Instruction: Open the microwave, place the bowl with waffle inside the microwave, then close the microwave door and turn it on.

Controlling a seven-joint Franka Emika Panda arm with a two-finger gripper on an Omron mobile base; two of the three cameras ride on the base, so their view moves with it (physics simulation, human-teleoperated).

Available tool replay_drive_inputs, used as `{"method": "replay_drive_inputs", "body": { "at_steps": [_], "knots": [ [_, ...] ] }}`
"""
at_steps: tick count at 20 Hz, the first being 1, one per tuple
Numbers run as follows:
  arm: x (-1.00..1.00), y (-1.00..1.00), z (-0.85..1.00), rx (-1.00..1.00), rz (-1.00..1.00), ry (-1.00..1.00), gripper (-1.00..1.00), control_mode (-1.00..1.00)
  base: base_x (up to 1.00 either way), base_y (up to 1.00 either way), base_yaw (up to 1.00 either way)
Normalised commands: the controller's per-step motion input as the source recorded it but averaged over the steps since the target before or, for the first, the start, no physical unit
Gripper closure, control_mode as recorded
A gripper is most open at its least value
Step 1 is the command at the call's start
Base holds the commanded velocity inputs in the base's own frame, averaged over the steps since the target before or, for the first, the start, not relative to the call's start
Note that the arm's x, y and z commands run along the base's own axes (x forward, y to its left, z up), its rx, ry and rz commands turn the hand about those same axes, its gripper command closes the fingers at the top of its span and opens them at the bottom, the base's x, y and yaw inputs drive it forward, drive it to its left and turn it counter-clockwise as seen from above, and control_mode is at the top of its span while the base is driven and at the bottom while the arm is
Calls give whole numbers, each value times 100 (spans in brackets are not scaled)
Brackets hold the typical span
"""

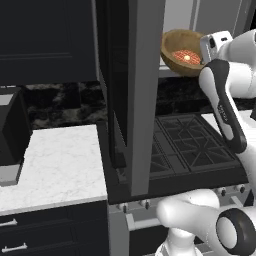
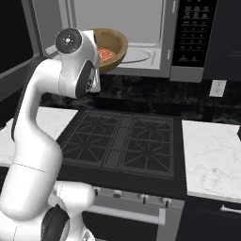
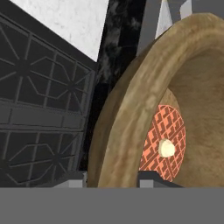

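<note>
Kitchen scene: black stove (image 2: pixel 122 141) between white marble desk (image 1: pixel 60 165) sections, far below hand. Microwave (image 2: pixel 141 37) above stove, microwave door (image 1: pixel 132 90) swung wide open. Hand (image 3: pixel 111 177) raised at microwave opening, closed on rim of bowl (image 2: pixel 112 47). Bowl tilted, held clear of turntable plate (image 2: pixel 134 55) just beyond it. Waffle (image 3: pixel 164 142) with pale dab of butter (image 3: pixel 166 148) sits inside bowl.
</note>
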Motion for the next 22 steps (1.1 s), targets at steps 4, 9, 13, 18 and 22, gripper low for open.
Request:
{"method": "replay_drive_inputs", "body": {
  "at_steps": [4,9,13,18,22],
  "knots": [
    [63,9,0,0,0,0,100,-100,0,0,0],
    [64,11,0,0,0,0,100,-100,0,0,0],
    [62,12,3,0,0,2,100,-100,0,0,0],
    [61,8,9,0,0,6,100,-100,0,0,0],
    [60,3,6,0,0,8,100,-100,0,0,0]
  ]
}}
